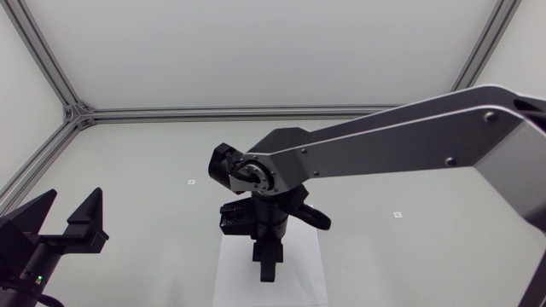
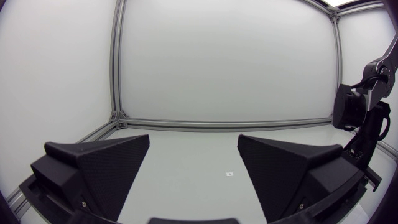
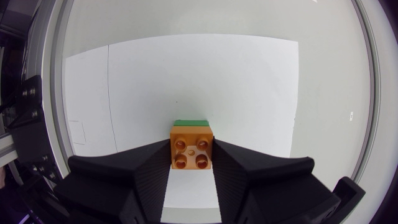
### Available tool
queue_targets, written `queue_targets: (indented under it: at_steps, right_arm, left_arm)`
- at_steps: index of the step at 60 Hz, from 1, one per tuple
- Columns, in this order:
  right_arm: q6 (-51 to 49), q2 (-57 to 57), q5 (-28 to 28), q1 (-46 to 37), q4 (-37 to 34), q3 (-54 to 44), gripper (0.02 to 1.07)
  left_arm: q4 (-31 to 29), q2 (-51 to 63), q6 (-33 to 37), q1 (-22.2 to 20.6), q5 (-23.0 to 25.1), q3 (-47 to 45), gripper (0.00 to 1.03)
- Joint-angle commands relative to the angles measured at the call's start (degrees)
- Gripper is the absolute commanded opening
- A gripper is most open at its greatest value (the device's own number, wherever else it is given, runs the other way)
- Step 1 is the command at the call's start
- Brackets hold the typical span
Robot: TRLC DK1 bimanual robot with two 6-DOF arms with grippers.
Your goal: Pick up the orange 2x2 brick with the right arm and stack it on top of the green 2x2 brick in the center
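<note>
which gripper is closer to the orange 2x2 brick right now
Right. The right gripper is shut on the orange 2x2 plastic brick, clamping it from both sides. The left gripper is open, far off at the robot's left side, holding nothing.

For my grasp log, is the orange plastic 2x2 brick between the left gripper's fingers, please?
No, the black right gripper holds the orange brick.

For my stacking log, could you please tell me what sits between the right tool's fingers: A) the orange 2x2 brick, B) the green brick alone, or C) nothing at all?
A: in the right wrist view the orange 2x2 brick sits between the fingers of the right tool, which touch it on both sides, with an edge of the green 2x2 brick showing just beyond it.
</note>
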Motion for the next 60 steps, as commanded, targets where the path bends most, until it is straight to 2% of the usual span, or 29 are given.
queue_targets:
  at_steps: [1,9,26,40,60]
  right_arm:
    - [0.47,4.3,0.46,-0.15,-1.13,-2.2,0.32]
    - [0.2,6.76,0.38,-1.29,-2.8,-1.58,0.32]
    - [-1.55,6.85,-1.21,-3.75,-1.4,-2.9,0.33]
    - [-2.35,5.44,0.99,-2.79,1.15,-6.41,0.33]
    - [-3.14,6.32,1.87,-1.21,1.94,-6.5,0.32]
  left_arm:
    - [-0.76,-0.45,0.73,0.09,0.23,-2.35,0.99]
    - [-0.76,-0.45,0.73,0.09,0.23,-2.35,0.99]
    - [-0.84,-0.45,0.73,0.09,0.23,-2.35,0.99]
    - [-0.84,-0.45,0.73,0.09,0.23,-2.35,0.99]
    - [-0.84,-0.45,0.73,0.09,0.23,-2.35,0.99]
